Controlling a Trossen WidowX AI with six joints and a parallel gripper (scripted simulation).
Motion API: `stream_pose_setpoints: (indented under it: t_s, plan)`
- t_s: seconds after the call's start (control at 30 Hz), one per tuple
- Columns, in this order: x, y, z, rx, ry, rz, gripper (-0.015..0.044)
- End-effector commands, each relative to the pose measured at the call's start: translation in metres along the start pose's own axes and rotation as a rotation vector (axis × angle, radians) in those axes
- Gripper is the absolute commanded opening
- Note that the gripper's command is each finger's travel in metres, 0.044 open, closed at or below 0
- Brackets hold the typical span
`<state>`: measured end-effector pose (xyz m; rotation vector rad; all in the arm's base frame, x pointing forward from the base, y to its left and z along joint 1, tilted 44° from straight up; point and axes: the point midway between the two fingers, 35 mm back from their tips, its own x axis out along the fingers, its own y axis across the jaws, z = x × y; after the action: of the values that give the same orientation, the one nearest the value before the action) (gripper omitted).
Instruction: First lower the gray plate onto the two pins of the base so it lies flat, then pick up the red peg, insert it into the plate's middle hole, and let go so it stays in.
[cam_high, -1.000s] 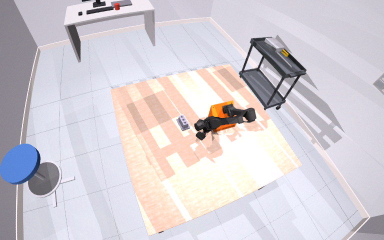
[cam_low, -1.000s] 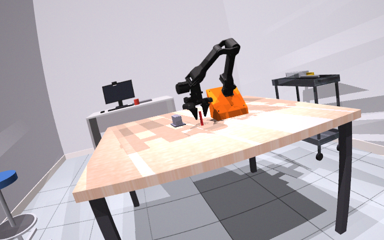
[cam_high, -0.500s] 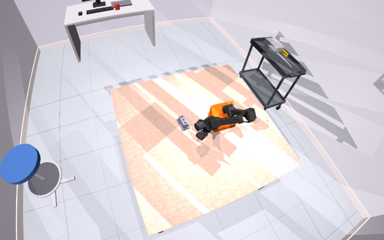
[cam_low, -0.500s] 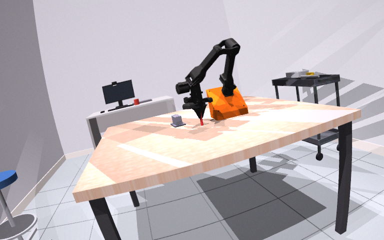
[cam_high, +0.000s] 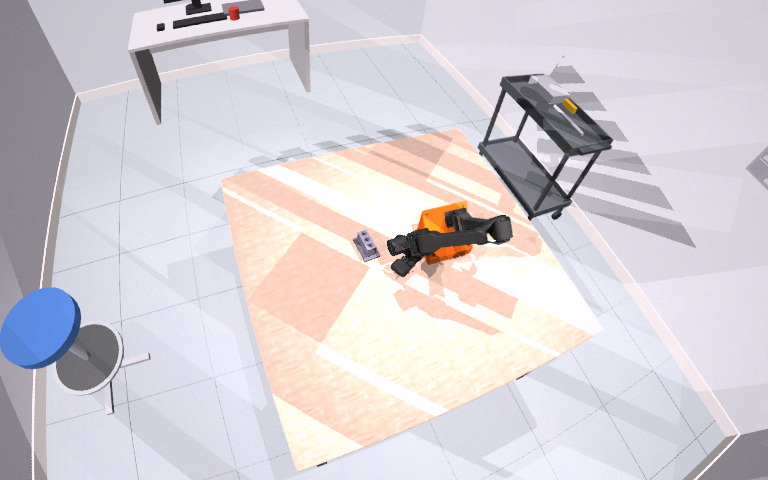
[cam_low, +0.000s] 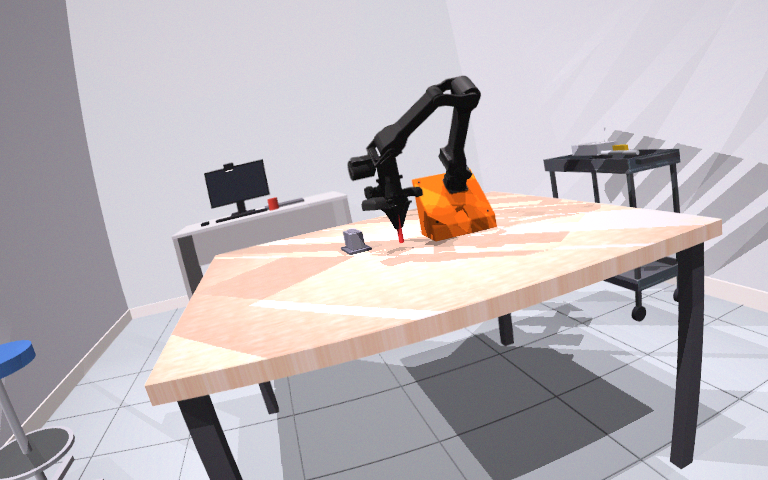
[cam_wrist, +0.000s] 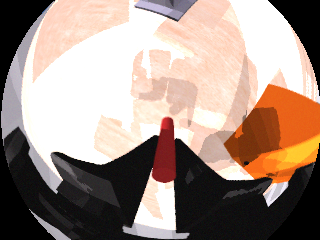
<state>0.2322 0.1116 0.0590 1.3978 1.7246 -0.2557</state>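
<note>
The gray plate (cam_high: 367, 239) (cam_low: 353, 232), with a row of dark round spots, appears to lie flat on top of the base (cam_high: 371, 257) (cam_low: 356, 251). The pins are too small to make out. Part of the base (cam_wrist: 156, 11) shows at the top of the wrist view. My gripper (cam_low: 398, 225) (cam_wrist: 166, 142) is shut on the red peg (cam_low: 400, 234) (cam_wrist: 165, 157). The peg is nearly upright, with its lower end below the fingertips and a little above the table. Peg and gripper are to the right of the base in the exterior view. The arm hides the peg in the top view.
The orange arm mount (cam_high: 447, 254) (cam_low: 453, 212) (cam_wrist: 285, 120) stands on the wooden table (cam_high: 396, 390) (cam_low: 453, 283), right of the gripper. A desk (cam_high: 147, 36) with a red cup, a dark cart (cam_high: 523, 164) and a blue stool (cam_high: 40, 327) stand away from the table.
</note>
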Motion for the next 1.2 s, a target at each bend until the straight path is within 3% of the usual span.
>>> stream_pose_setpoints:
  t_s: [0.0,0.47,1.17]
  plan:
    - [-0.013,0.002,0.002,-0.005,-0.009,0.004,0.0]
    - [-0.057,0.003,0.006,-0.004,-0.008,0.004,0.0]
    - [-0.053,0.019,0.058,-0.006,-0.017,0.003,0.0]
